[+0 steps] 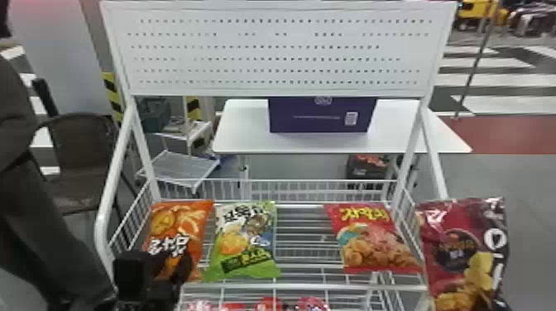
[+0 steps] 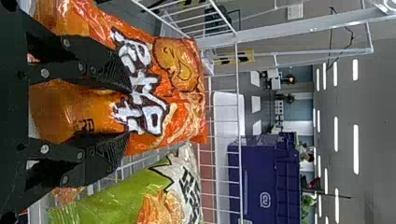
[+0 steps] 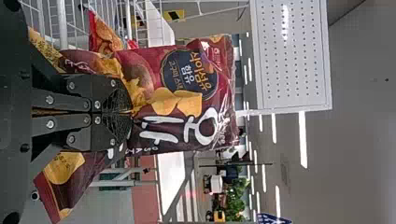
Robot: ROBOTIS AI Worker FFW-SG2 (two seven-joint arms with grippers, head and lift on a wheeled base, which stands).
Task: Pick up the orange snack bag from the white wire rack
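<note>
Orange snack bag (image 1: 178, 223), one: lying on the white wire rack (image 1: 304, 286) at its left end, its long axis running away from us, the far end canted slightly right. Left gripper (image 2: 129, 113), one: at the near end of that bag, two fingers standing well apart with orange film between them; we see no pinch on it, and we count nothing as held. The bag's far end lies straight ahead of the fingertips, so its length runs roughly in line with the fingers, and we judge the left arm the nearer and the one for the job. The coming move, as we reckon it, is a closing across the bag's width, then a lift; green film could snag if the lower finger in the left wrist view swung wide. Right gripper (image 3: 132, 112), one: fingers brought together in front of a maroon snack bag (image 3: 187, 93), beside the rack's right end. On the rack further: green snack bag (image 1: 244, 244), just right of the orange; red snack bag (image 1: 372, 240), toward the right end. Above, a perforated white panel (image 1: 281, 49). Behind, a white table (image 1: 244, 140) bearing a purple box (image 1: 320, 118); at left, a brown chair (image 1: 82, 149)
</note>
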